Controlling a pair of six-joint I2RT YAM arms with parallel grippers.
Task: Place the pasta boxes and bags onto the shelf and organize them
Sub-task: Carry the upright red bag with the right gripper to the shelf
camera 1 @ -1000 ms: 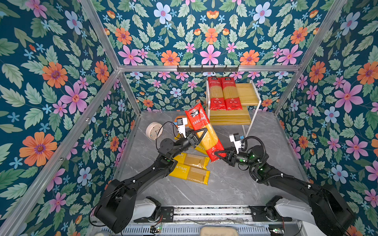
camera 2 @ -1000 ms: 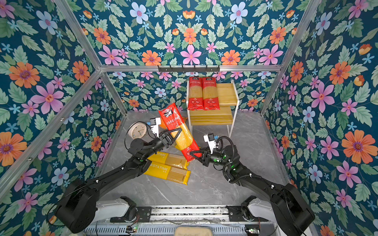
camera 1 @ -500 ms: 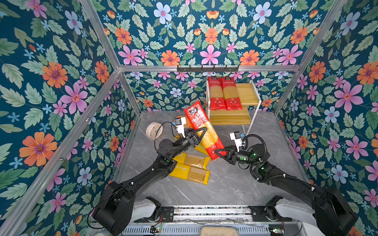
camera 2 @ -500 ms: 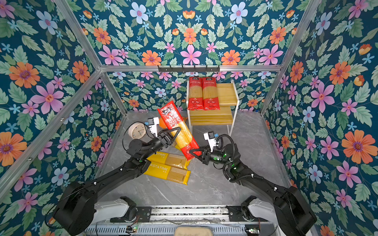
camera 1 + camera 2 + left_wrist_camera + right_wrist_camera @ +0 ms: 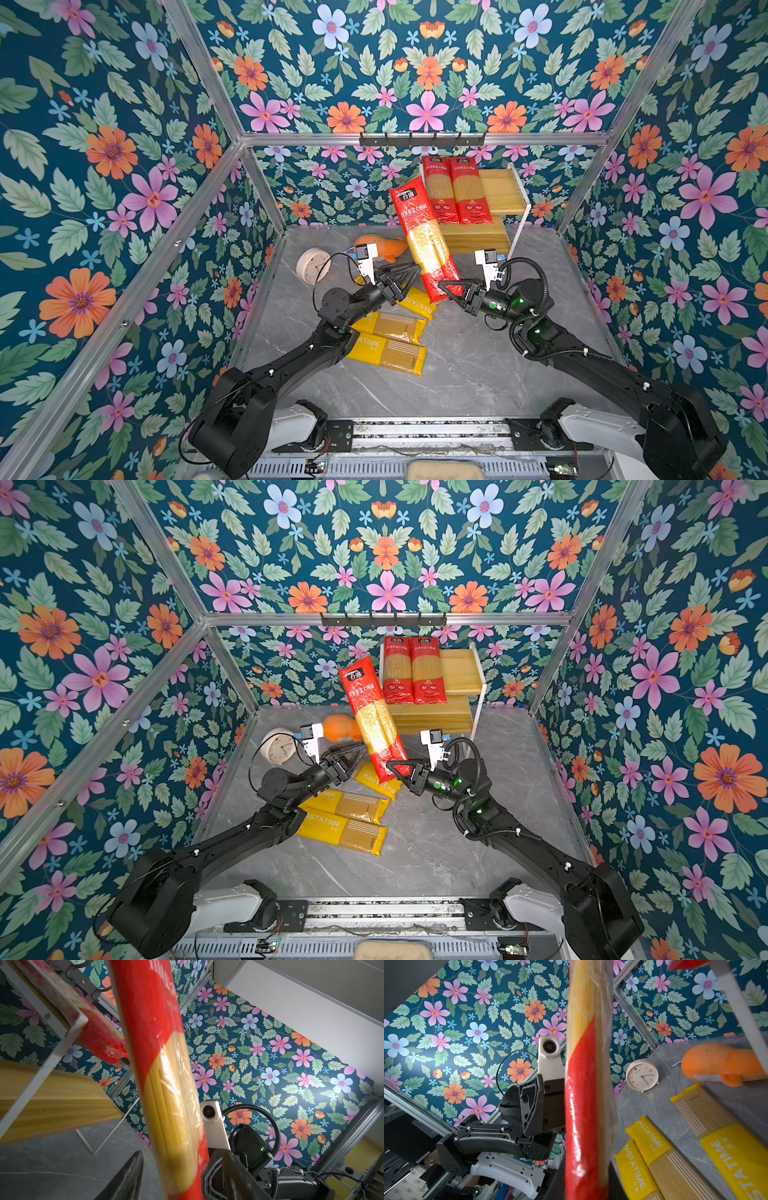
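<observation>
A clear pasta bag with red ends [image 5: 424,241] [image 5: 376,721] stands tilted above the table, its top leaning toward the shelf [image 5: 503,191] [image 5: 459,669]. My right gripper [image 5: 446,291] [image 5: 584,1188] is shut on the bag's lower red end [image 5: 581,1115]. My left gripper [image 5: 409,276] [image 5: 182,1155] is open, and its fingers stand apart on either side of the bag [image 5: 166,1084]. Two red-ended bags [image 5: 453,189] lie side by side on the shelf's top board. Three yellow PASTATIME packs [image 5: 388,353] [image 5: 643,1157] lie on the table under the left arm.
A pale round clock [image 5: 312,266] and an orange plush whale [image 5: 380,245] sit at the back left of the grey table. A black hook rail [image 5: 422,139] runs above the shelf. Floral walls close in three sides.
My left gripper has opened and let go of the red-ended bag. The right gripper keeps its hold, and the bag's top has risen toward the shelf.
</observation>
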